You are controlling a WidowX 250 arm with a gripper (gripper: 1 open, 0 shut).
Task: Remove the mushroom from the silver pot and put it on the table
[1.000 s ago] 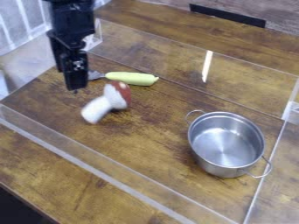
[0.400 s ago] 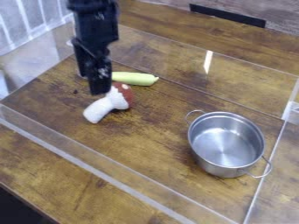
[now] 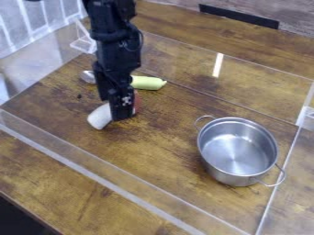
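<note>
Down and rightward the gripper [image 3: 119, 108] has come since a moment ago, from up by the far-left wall to right over the mushroom [image 3: 103, 115]. On the table [image 3: 160, 138], the silver pot [image 3: 238, 151] sits empty at the near right, well apart from everything else. The mushroom is still lying on its side on the wood at the left, just this side of a yellow-green spoon [image 3: 147, 83]. Pointing straight down, the jaws stand wide open with nothing clamped between them. To my eye the task looks unfinished; the next move should be grasping the mushroom.
</note>
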